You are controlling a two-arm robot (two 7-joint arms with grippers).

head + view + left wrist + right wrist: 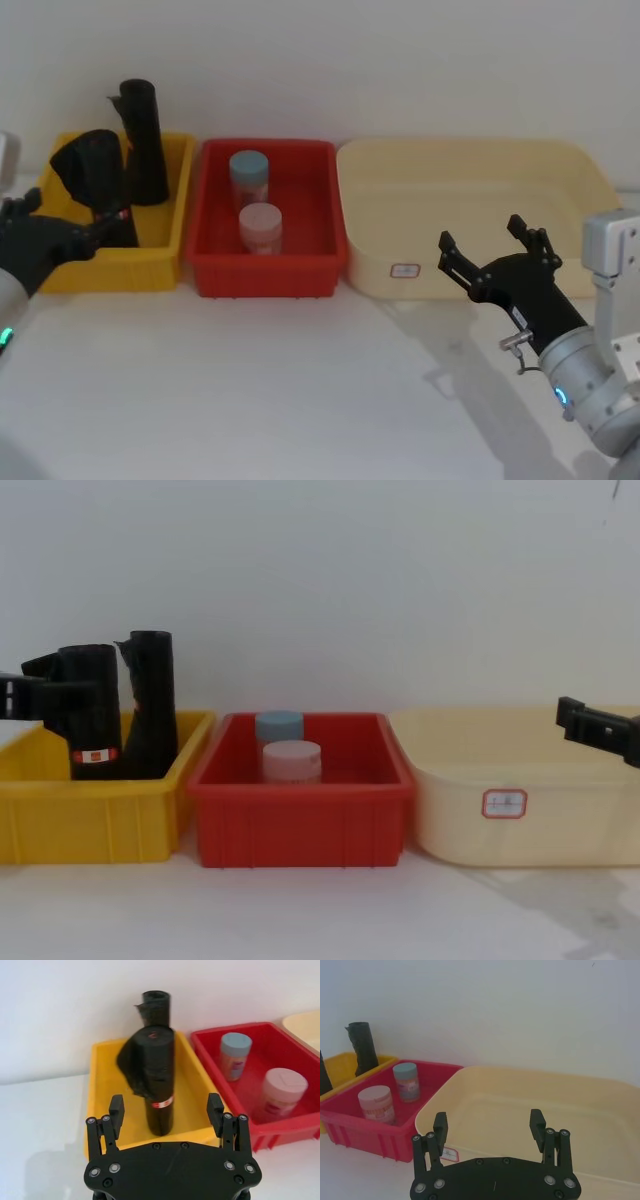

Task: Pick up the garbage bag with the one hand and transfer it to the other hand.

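garbage bag [90,700] base: hidden by yellow bin [100,825] wall | label [93,755] print: too small to read

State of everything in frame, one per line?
garbage bag: upright in yellow bin, ungripped
left gripper: open, before the bag's upper part
right gripper: open, before cream tub
slim roll: upright, yellow bin's back
blue-lid jar, pink-lid jar: upright, lidded, in red bin
cream tub: empty

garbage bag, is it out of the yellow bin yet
No, the garbage bag stands inside the yellow bin beside a slimmer black roll, and the left gripper in front of it is open.
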